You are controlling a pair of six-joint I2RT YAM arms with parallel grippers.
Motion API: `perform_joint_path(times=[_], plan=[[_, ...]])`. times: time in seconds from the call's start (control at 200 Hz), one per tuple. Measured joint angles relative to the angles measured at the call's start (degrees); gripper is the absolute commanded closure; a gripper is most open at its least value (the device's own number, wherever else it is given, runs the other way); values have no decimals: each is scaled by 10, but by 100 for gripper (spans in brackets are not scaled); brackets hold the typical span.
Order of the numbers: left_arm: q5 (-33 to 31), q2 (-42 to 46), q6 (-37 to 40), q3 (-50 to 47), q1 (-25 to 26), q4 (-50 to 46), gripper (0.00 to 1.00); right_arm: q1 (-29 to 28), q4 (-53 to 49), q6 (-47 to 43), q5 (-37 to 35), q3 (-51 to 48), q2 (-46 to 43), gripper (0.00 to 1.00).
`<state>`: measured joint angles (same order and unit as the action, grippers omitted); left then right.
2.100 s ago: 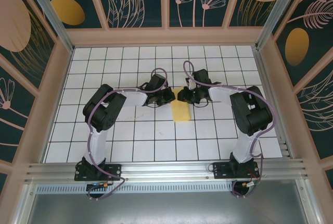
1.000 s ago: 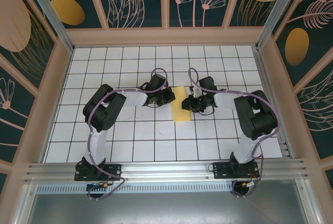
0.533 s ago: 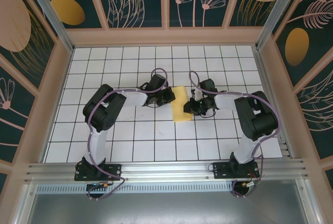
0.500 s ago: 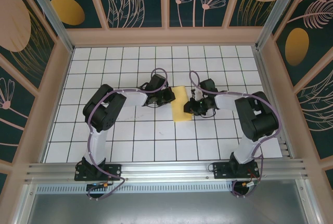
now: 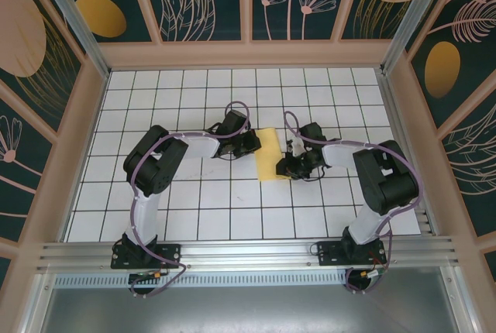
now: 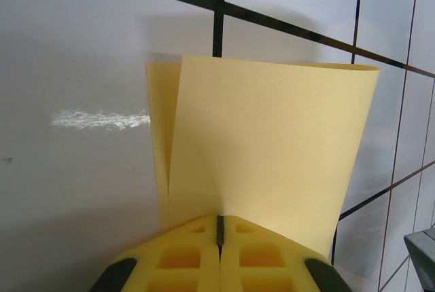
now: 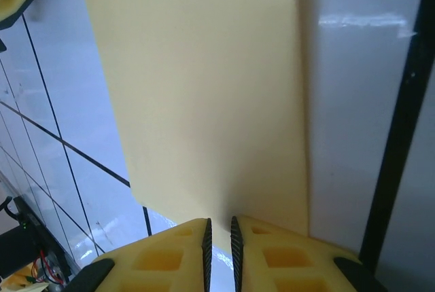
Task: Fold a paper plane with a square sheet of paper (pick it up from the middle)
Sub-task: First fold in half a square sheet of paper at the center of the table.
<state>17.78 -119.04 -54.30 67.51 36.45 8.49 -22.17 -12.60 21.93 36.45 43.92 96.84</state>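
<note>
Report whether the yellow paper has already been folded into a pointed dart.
No. In the top view the square sheet of paper lies as a folded-over rectangle with blunt, square ends and no pointed nose.

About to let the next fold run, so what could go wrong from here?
1. The left gripper pinches the sheet where its layers sit misaligned, so a crease may set crooked.
2. The right gripper sits at the opposite edge, jaws nearly closed; any pull apart might tear or buckle the thin paper.
</note>
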Motion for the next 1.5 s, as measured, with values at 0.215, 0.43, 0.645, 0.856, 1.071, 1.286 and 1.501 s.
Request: perform_joint_path(times=[0.215,0.43,0.645,0.856,1.071,1.286,1.501], plan=[[0,0,0,0,0,0,94,7,-2,0,-12,-8,-11,83],[1,0,2,0,0,2,93,15,-9,9,-20,-9,-67,81],[4,0,13,2,0,2,92,15,2,9,-31,51,-61,81],[4,0,17,3,0,0,92,14,19,9,-33,81,8,82],[4,-1,27,7,0,-2,91,11,30,11,-30,56,31,82],[2,-2,35,13,0,-10,90,-8,48,38,-28,32,30,82],[-14,21,34,-1,0,-7,86,-40,83,99,-37,9,17,82]])
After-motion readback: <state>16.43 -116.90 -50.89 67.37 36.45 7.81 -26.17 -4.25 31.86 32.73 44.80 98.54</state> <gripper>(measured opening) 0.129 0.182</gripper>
